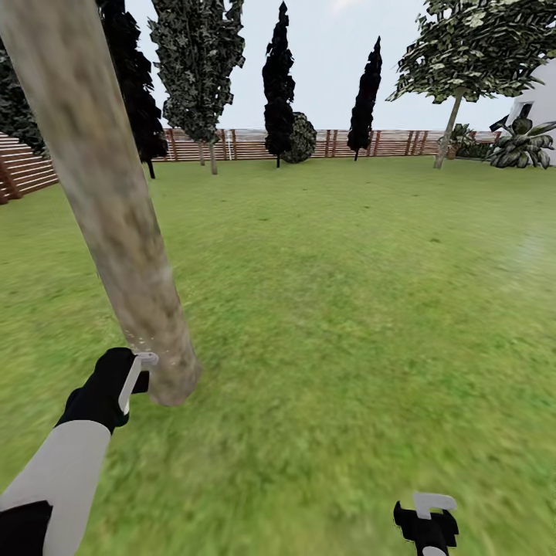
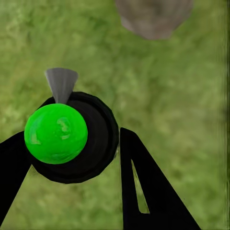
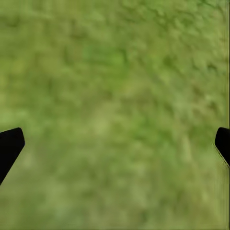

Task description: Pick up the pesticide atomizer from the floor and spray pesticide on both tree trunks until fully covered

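My left gripper [image 2: 72, 143] is clenched on the atomizer [image 2: 76, 139]: the two black fingers [image 2: 143, 182] press against its round dark body from either side, and a bright green ball [image 2: 56, 133] sits on top of that body, with a small grey cone nozzle [image 2: 61, 84] poking out beyond it. From the head view, the same left gripper [image 1: 127, 378] shows at the end of my black-and-white arm, low on my left, and a pale grey piece [image 1: 135, 378] juts from it toward the trunk [image 1: 108, 201]. That tip is just beside the base of the trunk; I cannot tell whether it touches. A faint speckle of pale dots [image 1: 143, 340] lies on the bark right above it.

The trunk is thick, mottled grey-brown and bare, and it leans up and away to the top left corner. Its foot [image 2: 153, 17] shows past the nozzle in my left wrist view, standing in grass.

My right gripper [image 1: 426, 519] hangs low on my right with its jaws released, the two dark fingertips [image 3: 9, 146] wide apart over bare lawn [image 3: 115, 115], grasping nothing.

Farther out the lawn [image 1: 347, 270] runs to a reddish slat fence [image 1: 247, 144]. A second tree [image 1: 463, 69] with a slim grey trunk stands far right by the fence, and black cone-shaped trees [image 1: 278, 85] stand along it.
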